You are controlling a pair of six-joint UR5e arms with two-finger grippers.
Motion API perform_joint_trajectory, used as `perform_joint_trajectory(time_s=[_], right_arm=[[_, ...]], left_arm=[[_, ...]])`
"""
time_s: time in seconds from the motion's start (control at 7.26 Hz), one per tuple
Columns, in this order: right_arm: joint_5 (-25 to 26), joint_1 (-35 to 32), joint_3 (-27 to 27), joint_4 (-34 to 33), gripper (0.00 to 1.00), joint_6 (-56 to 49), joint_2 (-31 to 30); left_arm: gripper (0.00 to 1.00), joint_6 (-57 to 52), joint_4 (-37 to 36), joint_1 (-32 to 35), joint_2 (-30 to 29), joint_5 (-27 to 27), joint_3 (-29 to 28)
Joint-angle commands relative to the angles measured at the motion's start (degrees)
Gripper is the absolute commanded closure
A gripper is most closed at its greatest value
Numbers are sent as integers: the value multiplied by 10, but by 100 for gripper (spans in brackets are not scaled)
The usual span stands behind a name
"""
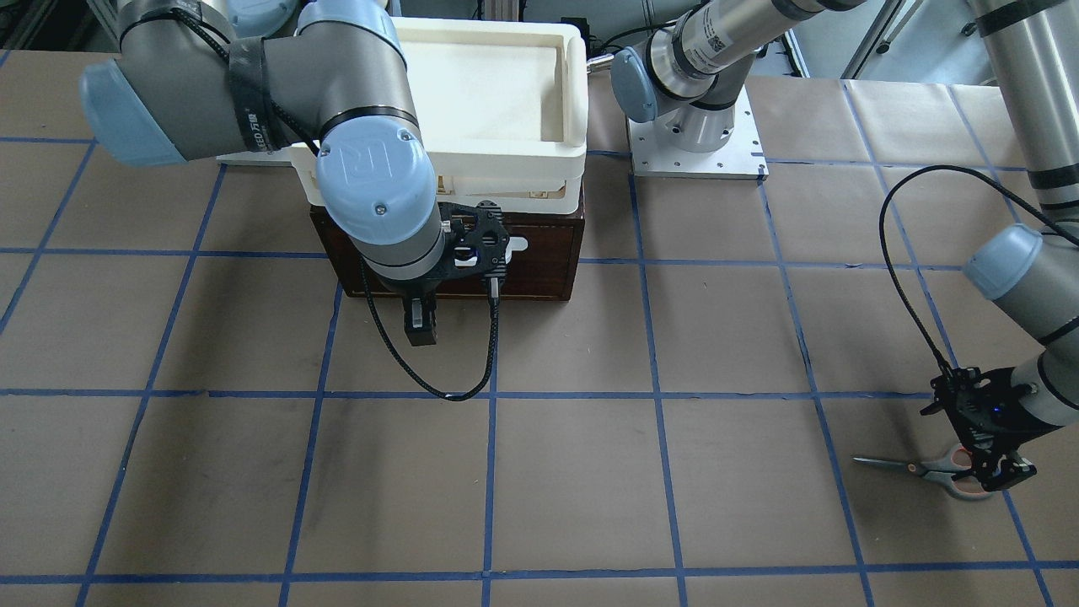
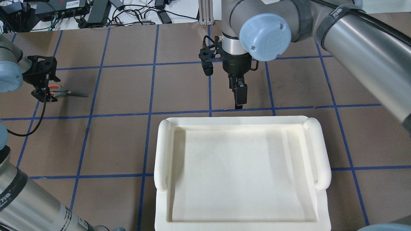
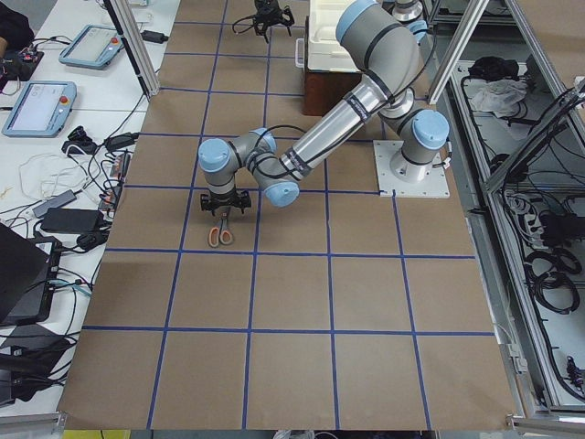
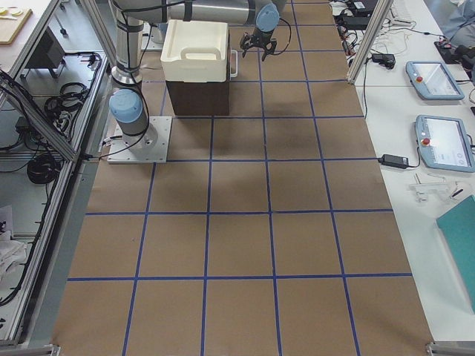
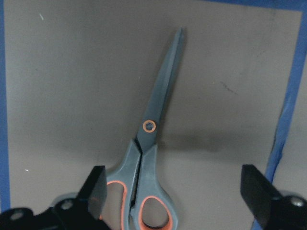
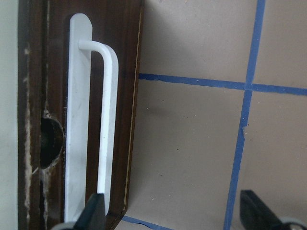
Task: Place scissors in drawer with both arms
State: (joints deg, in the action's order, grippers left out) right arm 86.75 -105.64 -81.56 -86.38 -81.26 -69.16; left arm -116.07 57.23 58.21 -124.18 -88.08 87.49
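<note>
1. At the robot's far left, on the brown-papered table [image 2: 128,89], the left gripper [image 2: 44,95] hangs low with its fingers spread wide, holding nothing.
2. Beneath it lie the scissors [image 2: 65,93], flat and closed, blades pointing toward the table's middle, well apart from the drawer [image 1: 539,270].
3. Seen from the left wrist, the orange-lined handle loops sit between the fingers [image 5: 96,187], close against one; I cannot tell whether it touches them.
4. Toward the centre, the right gripper [image 2: 239,103] points down just in front of the drawer, fingers parted and gripping nothing.
5. Seen from the right wrist, one finger is beside the end of the white bar handle [image 6: 103,124] on the dark brown front.
6. A white foam tray [image 2: 163,154] rests on top of the drawer's housing.
</note>
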Motion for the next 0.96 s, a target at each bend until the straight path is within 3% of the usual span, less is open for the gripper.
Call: perform_joint_trajectory(time_s=[0.0, 0.28, 0.83], right_arm=[[0, -4, -3, 2, 0, 3, 9], [-4, -11, -23, -21, 0, 14, 15], [-22, -18, -36, -13, 0, 27, 17]], left_arm=[[6, -47, 0, 0, -36, 11, -27], [14, -68, -4, 0, -54, 12, -41], [16, -78, -5, 0, -62, 23, -42]])
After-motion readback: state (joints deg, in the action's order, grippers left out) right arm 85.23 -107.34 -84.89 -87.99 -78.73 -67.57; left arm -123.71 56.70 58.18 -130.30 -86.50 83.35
